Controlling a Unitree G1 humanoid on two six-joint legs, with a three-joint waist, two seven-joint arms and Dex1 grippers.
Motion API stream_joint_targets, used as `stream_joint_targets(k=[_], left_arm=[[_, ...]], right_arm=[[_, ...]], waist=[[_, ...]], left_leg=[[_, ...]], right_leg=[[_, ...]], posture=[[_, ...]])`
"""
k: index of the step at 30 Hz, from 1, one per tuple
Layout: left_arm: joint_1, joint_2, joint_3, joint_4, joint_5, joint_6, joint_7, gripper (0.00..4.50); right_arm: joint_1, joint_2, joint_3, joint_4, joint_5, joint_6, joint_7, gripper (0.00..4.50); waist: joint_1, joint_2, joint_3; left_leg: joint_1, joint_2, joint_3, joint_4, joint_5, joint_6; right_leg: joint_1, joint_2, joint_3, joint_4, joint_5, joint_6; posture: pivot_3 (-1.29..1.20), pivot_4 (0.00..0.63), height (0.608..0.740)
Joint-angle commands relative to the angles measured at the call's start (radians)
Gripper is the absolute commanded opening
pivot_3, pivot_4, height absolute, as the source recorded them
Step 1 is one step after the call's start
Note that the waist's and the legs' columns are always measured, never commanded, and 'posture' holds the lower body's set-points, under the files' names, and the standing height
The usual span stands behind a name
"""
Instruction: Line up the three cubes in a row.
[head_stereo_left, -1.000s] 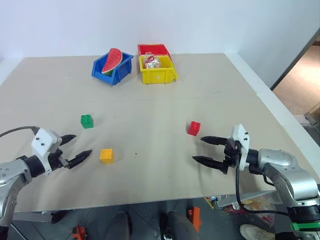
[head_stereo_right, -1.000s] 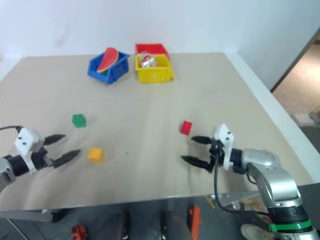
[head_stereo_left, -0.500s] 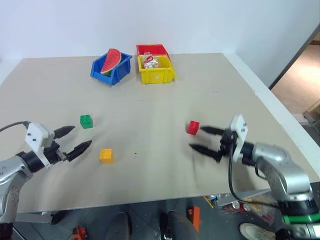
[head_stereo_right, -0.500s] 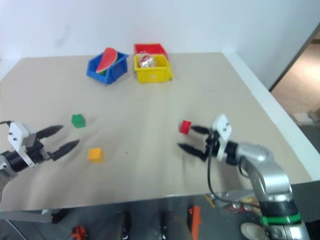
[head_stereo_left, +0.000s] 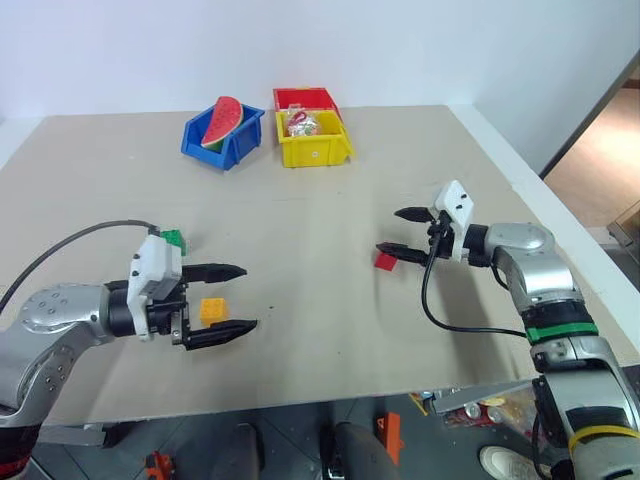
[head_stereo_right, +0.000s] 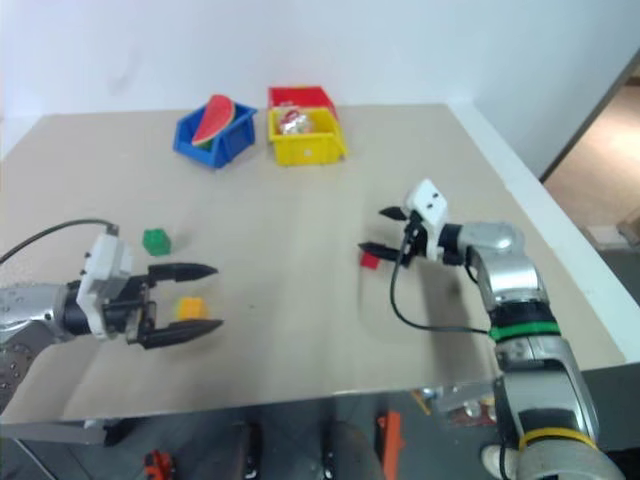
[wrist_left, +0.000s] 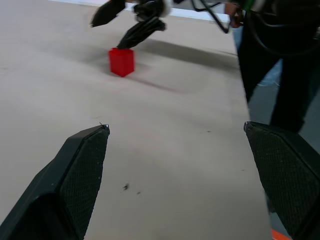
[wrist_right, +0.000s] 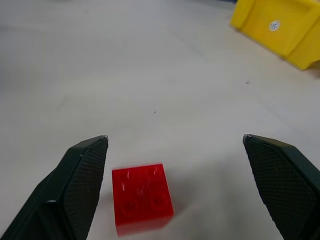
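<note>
Left gripper (head_stereo_left: 232, 298) shifted beside yellow-orange cube (head_stereo_left: 211, 310).

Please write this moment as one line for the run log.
left gripper: open, beside yellow-orange plastic cube | right gripper: open, above red plastic cube | green plastic cube: untouched

You're in a lab-like test room: a bare beige table (head_stereo_left: 420, 160), plain white wall (head_stereo_left: 400, 40), plastic parts bins (head_stereo_left: 315, 140).

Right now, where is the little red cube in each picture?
Left eye: red cube on the table's right side, just under the right gripper.
Right eye: same spot.
Left wrist: far off.
Right wrist: close, between the fingers.
Shared landmark: the right gripper.
</note>
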Motion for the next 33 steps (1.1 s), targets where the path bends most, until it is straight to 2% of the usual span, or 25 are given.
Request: stream_joint_targets(k=[1,10,15,18,25,28,33], left_arm=[[-0.011,0.012,-0.002,-0.027,0.0,0.005,-0.006,4.46],[0.01,0.005,-0.007,-0.056,0.008,0.006,0.013,4.46],[0.019,0.002,0.003,-0.071,0.002,0.013,0.043,4.46],[0.02,-0.001,-0.002,-0.076,0.007,0.011,0.058,4.5],[0.028,-0.004,-0.009,-0.076,0.015,0.001,0.072,4.5],[0.031,-0.006,-0.008,-0.071,0.022,-0.004,0.071,4.5],[0.08,0.002,-0.003,-0.077,0.048,-0.024,0.055,4.5]], right_arm=[[-0.057,0.003,-0.006,0.061,-0.013,-0.039,0.069,4.5],[-0.059,0.037,0.015,0.111,-0.055,-0.056,0.133,4.5],[-0.084,0.052,0.016,0.241,-0.112,-0.123,0.101,4.5],[-0.1,0.062,0.003,0.289,-0.116,-0.139,0.105,3.7],[-0.104,0.073,-0.011,0.256,-0.103,-0.135,0.126,1.35],[-0.116,0.081,-0.016,0.211,-0.086,-0.11,0.151,1.27],[-0.154,0.106,0.029,0.089,-0.068,-0.04,0.292,1.27]], waist=[[0.0,0.0,0.0],[0.0,0.0,0.0],[0.0,0.0,0.0],[0.0,0.0,0.0],[0.0,0.0,0.0],[0.0,0.0,0.0],[-0.003,0.0,0.0]], left_leg=[[0.0,0.0,0.0,0.0,0.0,0.0],[0.0,0.001,0.001,0.001,0.0,0.0],[0.0,0.0,0.001,0.001,0.0,0.0],[0.001,0.0,0.002,0.001,0.0,0.0],[0.001,0.0,0.003,0.001,0.0,0.0],[0.001,0.0,0.004,0.001,0.0,0.0],[0.002,0.001,0.01,0.001,0.0,0.0]], right_leg=[[0.0,0.0,0.0,0.0,0.0,0.0],[0.0,0.001,0.002,0.001,0.0,0.0],[0.0,0.001,0.003,0.001,0.0,0.0],[0.0,0.001,0.007,0.001,0.0,0.0],[0.0,0.003,0.011,0.001,0.001,0.0],[0.0,0.003,0.012,0.001,0.001,0.0],[-0.006,0.003,0.015,0.007,0.001,0.001]], posture=[[0.0,0.15,0.74],[0.0,0.15,0.74],[0.0,0.15,0.74],[0.0,0.15,0.74],[0.0,0.15,0.74],[0.0,0.15,0.74],[0.0,0.15,0.74]])
